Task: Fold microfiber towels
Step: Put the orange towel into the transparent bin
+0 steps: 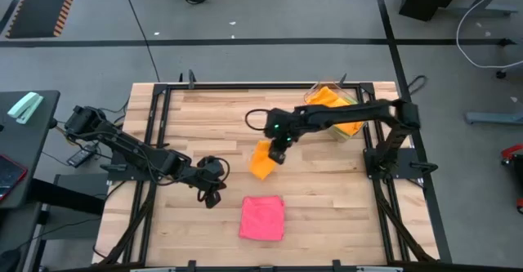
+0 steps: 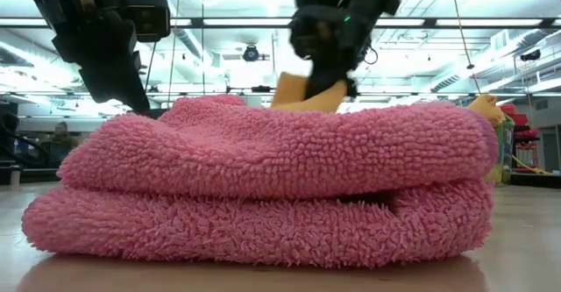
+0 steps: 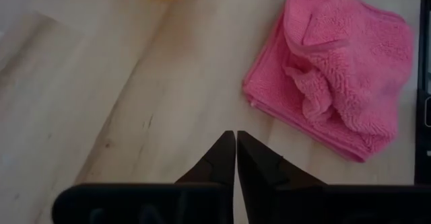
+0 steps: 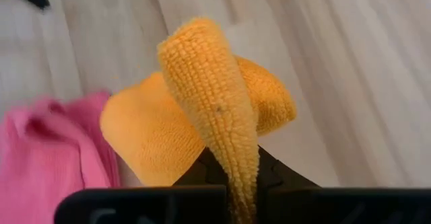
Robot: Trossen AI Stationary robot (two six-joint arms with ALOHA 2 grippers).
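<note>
A pink microfiber towel (image 1: pixel 262 218) lies folded on the wooden table near its front edge; it fills the low view (image 2: pixel 263 187). Above the table's middle my right gripper (image 1: pixel 277 154) is shut on an orange towel (image 1: pixel 262 162), which hangs below it. To the left of the pink towel (image 3: pixel 337 83) my left gripper (image 1: pixel 214 195) is shut on nothing (image 3: pixel 236 150). Further orange and yellow towels lie in a clear tray (image 1: pixel 351 129) at the far right. My right gripper pinches a bunched fold of the orange towel (image 4: pixel 225 150) between its two fingers, slanting down from above. One ridge of cloth runs out past the fingers and the rest hangs slack below. In the low view the pink towel hides the orange towel's lower end (image 2: pixel 294 90).
Black frame rails (image 1: pixel 155 133) run along the table's left and right sides. Bare wood lies between the pink towel and the tray and at the far left. The arms' bases stand at the table's left and right edges.
</note>
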